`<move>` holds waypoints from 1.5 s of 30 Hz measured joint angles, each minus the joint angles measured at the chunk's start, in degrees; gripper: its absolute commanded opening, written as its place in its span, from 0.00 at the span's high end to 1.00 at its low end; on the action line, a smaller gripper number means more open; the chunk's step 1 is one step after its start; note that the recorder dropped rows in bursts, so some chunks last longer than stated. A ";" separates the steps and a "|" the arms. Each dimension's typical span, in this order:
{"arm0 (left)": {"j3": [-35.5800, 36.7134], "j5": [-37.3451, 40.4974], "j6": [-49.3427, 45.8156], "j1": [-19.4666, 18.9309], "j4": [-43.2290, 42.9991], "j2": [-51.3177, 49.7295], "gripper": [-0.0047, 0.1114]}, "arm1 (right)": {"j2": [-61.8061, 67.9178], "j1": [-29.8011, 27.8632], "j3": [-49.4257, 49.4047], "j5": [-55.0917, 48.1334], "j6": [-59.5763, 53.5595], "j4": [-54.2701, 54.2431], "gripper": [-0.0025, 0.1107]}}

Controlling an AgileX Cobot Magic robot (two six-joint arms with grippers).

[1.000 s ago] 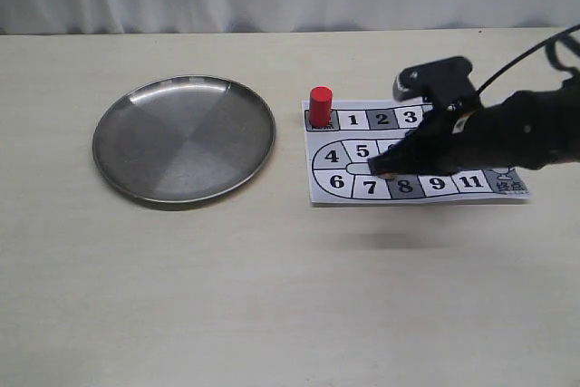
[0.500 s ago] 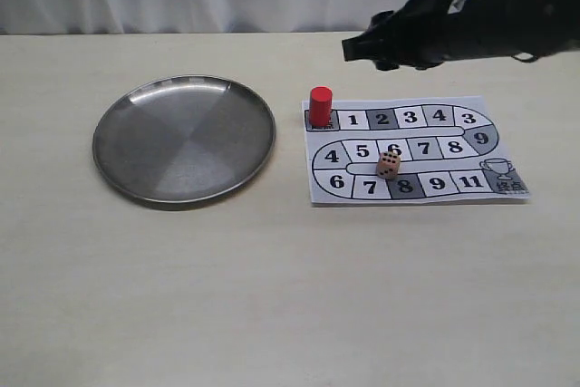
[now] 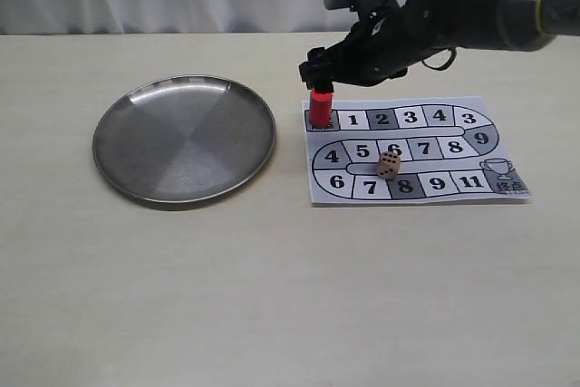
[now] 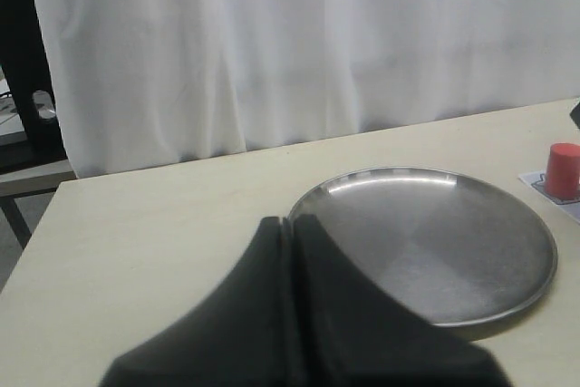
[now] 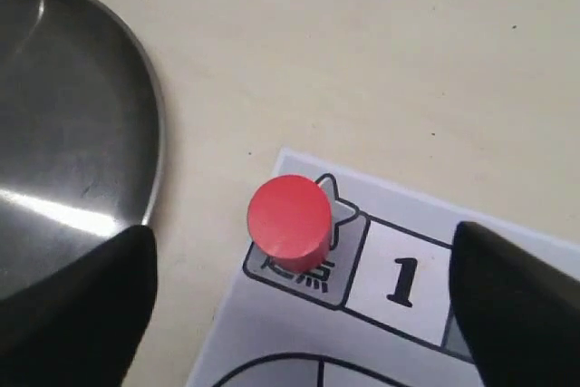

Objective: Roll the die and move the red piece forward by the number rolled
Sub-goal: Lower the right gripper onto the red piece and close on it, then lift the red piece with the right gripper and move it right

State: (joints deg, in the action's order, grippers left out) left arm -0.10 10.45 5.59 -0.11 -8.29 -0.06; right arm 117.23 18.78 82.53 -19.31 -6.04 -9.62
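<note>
Your right gripper (image 3: 316, 81) hangs over the red piece (image 3: 319, 106) on the start square, its fingers (image 5: 82, 305) spread wide and clear of the piece. The die (image 3: 389, 165) lies on the board (image 3: 319, 195) near square 8. Your left gripper (image 4: 290, 233) is pressed closed and empty.

Right arm (image 3: 471, 11) enters from the upper right of the exterior view and reaches leftward. Right gripper (image 3: 317, 77) points down, jaws spread wide. Left gripper (image 4: 290, 233) has its fingers pressed together.

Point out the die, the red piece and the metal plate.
die (image 3: 389, 165), exterior view, its middle
red piece (image 5: 289, 217), right wrist view, flat top
metal plate (image 3: 181, 142), exterior view, bare middle
</note>
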 measured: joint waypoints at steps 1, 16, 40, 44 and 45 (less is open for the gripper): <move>0.00 0.00 0.00 0.00 0.00 0.00 0.96 | 1.12 0.00 0.81 -0.11 0.00 -0.15 0.26; 0.00 0.00 0.00 0.00 0.00 0.00 0.96 | 10.93 0.00 4.34 3.95 -3.87 -0.18 0.61; 0.00 0.00 0.00 0.00 0.00 0.00 0.96 | 5.56 -0.23 4.53 3.48 -4.53 -5.59 0.94; 0.00 0.00 0.00 0.00 0.00 0.00 0.96 | -2.06 -2.10 4.57 3.48 -4.53 -5.07 0.94; 0.00 0.00 0.00 0.00 0.00 0.00 0.96 | -2.85 -2.70 4.57 3.48 -4.53 -4.91 0.94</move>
State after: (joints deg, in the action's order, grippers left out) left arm -0.10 10.45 5.59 -0.11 -8.29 -0.06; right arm 114.38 16.07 87.10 -15.83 -10.57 -14.54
